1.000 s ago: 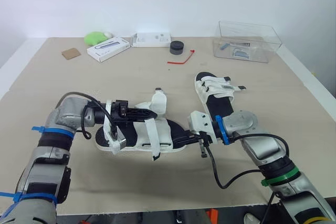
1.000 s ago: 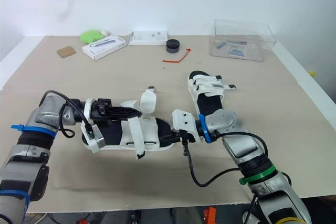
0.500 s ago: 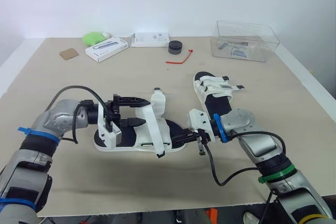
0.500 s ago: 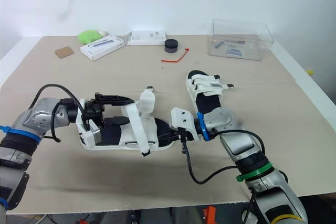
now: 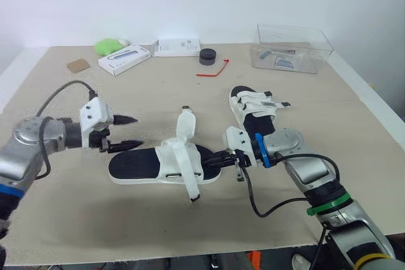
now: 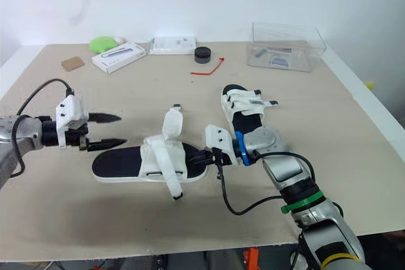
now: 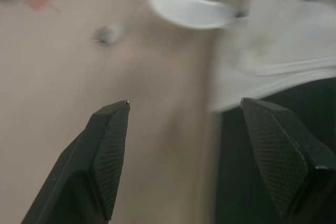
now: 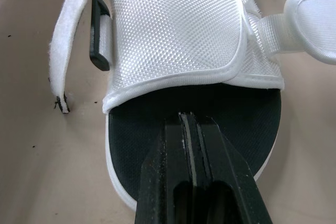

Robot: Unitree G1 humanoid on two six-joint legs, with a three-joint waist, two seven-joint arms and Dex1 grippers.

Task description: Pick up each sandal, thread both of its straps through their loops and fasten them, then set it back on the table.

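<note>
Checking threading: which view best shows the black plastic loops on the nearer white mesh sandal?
Right wrist view: the black plastic loops show close and empty on the white mesh sandal. Eye views: tiny marks; left wrist: blurred strap.

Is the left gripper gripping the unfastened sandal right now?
No, the left gripper is open beside the sandal, its two fingers spread apart with nothing between them.

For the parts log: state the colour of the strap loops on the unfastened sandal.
The loops are black; the right wrist view shows them best.
</note>
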